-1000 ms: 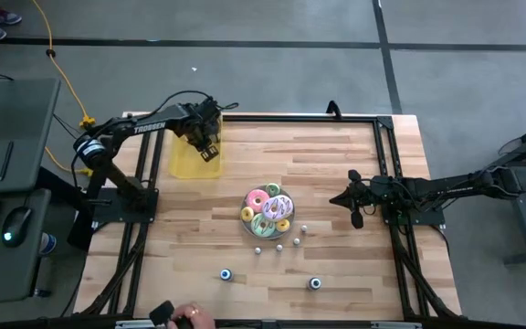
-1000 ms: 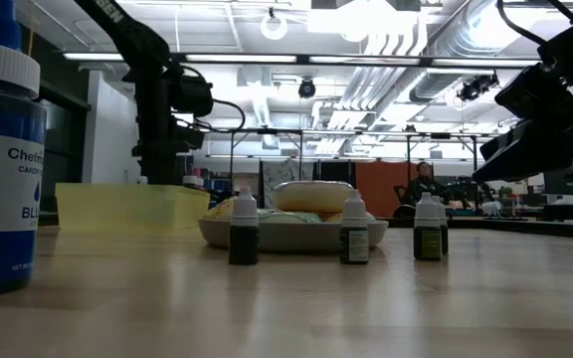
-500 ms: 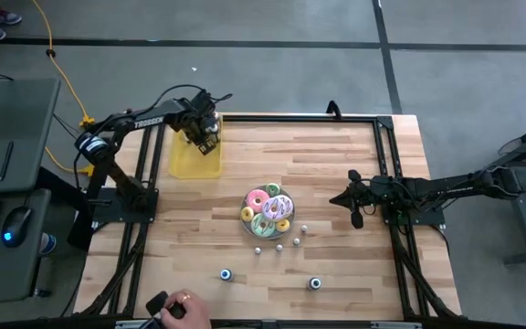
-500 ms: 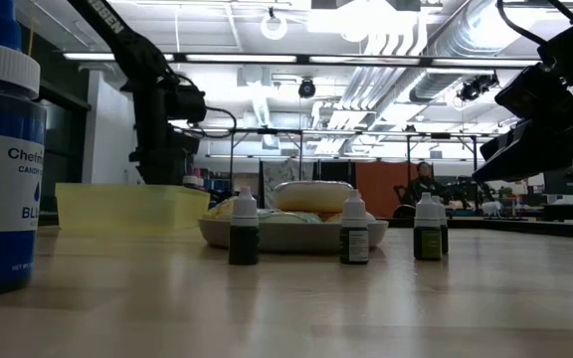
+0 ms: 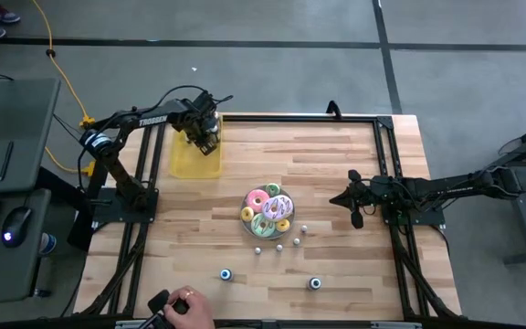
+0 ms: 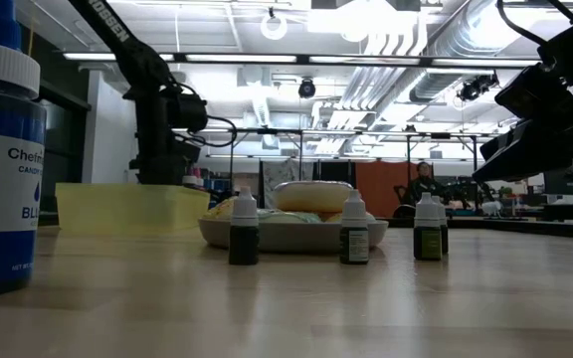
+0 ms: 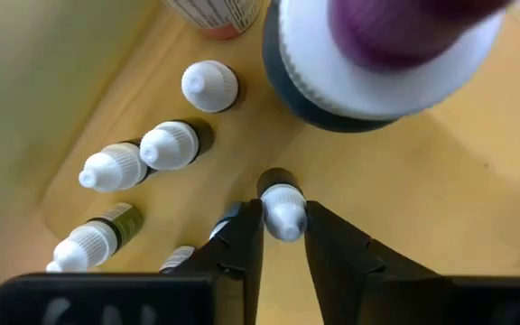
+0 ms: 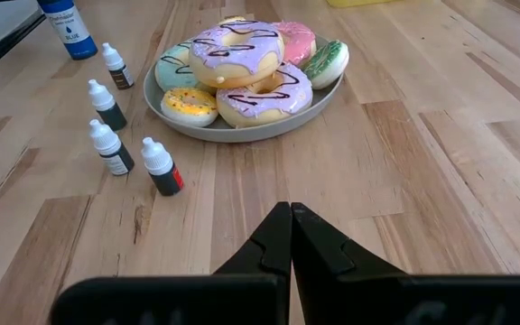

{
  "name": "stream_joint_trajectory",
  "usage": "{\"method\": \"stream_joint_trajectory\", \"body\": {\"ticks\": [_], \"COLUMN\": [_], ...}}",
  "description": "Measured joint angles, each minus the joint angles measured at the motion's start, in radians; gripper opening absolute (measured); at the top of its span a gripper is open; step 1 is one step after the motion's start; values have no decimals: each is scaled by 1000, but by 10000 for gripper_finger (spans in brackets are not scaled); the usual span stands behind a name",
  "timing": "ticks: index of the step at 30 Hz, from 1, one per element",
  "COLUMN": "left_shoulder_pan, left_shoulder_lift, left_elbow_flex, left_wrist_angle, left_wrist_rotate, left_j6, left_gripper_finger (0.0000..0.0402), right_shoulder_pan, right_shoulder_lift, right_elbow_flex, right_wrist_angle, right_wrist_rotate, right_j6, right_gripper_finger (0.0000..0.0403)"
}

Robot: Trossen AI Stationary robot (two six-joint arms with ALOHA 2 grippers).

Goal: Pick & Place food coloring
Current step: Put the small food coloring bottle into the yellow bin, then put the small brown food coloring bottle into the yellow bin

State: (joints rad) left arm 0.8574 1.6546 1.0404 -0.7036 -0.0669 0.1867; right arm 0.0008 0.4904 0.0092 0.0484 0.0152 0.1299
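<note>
From above, the left claw (image 5: 206, 139) hangs over the yellow tray (image 5: 193, 162) at the bench's (image 5: 336, 265) far left corner, and the arm hides what lies beneath it; the tray's contents show only in the left wrist view, where a large bottle with a purple cap (image 7: 382, 54) is cut off by the frame edge. In that view the left claw (image 7: 283, 236) is opening around a small white-capped food coloring bottle (image 7: 283, 209), its fingers (image 7: 242, 244) on either side of the cap; more small bottles (image 7: 170, 144) lie just beside it on the tray floor, some half cut off.

The right claw (image 5: 353, 203) waits above the bench's right side, well apart from the tray; in the right wrist view its fingers (image 8: 290, 236) are pressed together on nothing.

The plate of doughnuts (image 5: 245, 217) sits mid-bench; four small bottles (image 8: 108, 147) stand just beside it on the near side, and two larger blue-capped ones (image 5: 226, 274) stand nearer the front edge. In the low view one of these, a blue bottle (image 6: 3, 169), is cut off at the frame edge. A person's hand (image 5: 188, 306) shows at the front edge.
</note>
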Motion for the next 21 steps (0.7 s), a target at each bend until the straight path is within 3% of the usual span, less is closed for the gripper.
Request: {"method": "stream_joint_trajectory", "body": {"ticks": [11, 21], "left_shoulder_pan": [0, -8], "left_shoulder_lift": [2, -1], "left_elbow_flex": [6, 98], "left_wrist_angle": [-6, -76], "left_wrist_rotate": [-3, -59], "left_j6": [0, -1], "left_gripper_finger": [142, 155], "right_shoulder_pan": [0, 0], "right_shoulder_lift": [0, 0], "right_elbow_flex": [0, 0], "right_wrist_angle": [0, 0], "right_wrist_rotate": [0, 0], "right_j6": [0, 0], "right_gripper_finger": [0, 0]}}
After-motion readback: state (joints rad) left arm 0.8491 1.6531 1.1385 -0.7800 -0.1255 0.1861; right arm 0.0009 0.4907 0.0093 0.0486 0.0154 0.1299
